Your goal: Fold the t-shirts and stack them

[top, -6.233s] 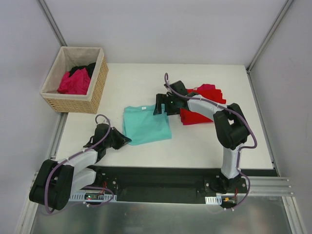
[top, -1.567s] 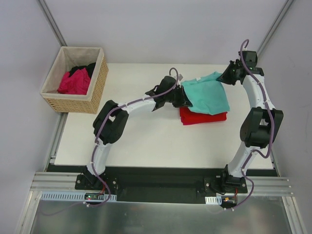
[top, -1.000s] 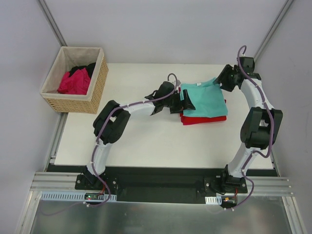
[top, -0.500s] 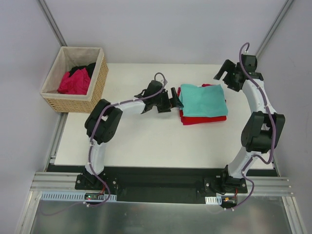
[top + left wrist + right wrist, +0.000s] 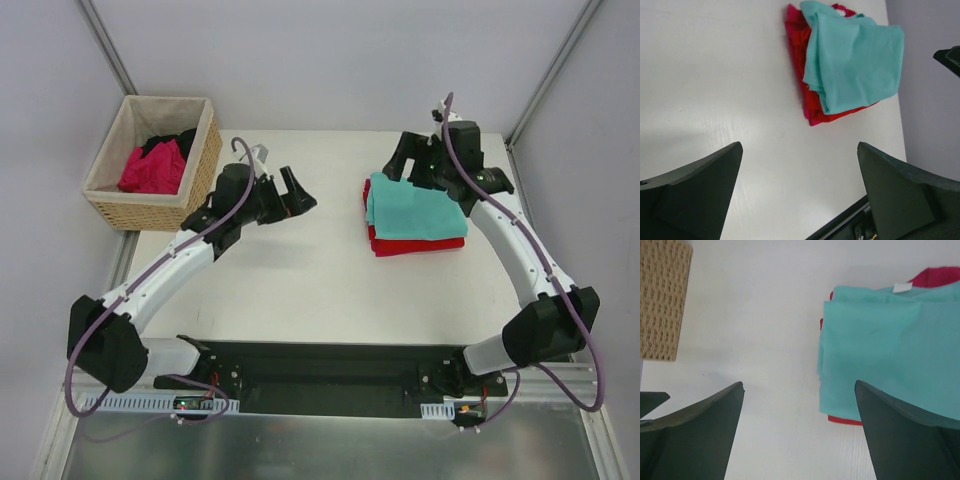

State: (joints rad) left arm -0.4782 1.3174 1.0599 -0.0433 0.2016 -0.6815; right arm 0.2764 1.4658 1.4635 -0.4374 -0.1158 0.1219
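Note:
A folded teal t-shirt (image 5: pixel 415 205) lies on top of a folded red t-shirt (image 5: pixel 420 243) at the right back of the table. No gripper touches this stack. My left gripper (image 5: pixel 300 190) hangs open left of it, over bare table, with nothing between its fingers. The left wrist view shows the teal shirt (image 5: pixel 855 60) over the red one (image 5: pixel 796 50), far from the open left gripper (image 5: pixel 799 145). My right gripper (image 5: pixel 402 168) is open high above the stack's back left corner. In its view the teal shirt (image 5: pixel 880 350), white label (image 5: pixel 902 287) and red shirt (image 5: pixel 940 277) sit ahead of the right gripper (image 5: pixel 799 385).
A woven tan basket (image 5: pixel 200 170) stands at the back left with a magenta t-shirt (image 5: pixel 152 168) and a black one (image 5: pixel 180 140) inside. Its corner (image 5: pixel 660 300) shows in the right wrist view. Grey walls close in the table on both sides.
Both grippers opened and let go of the teal shirt, which now rests on the red one. The left arm drew back to the left; the right gripper swung left over the stack's corner.

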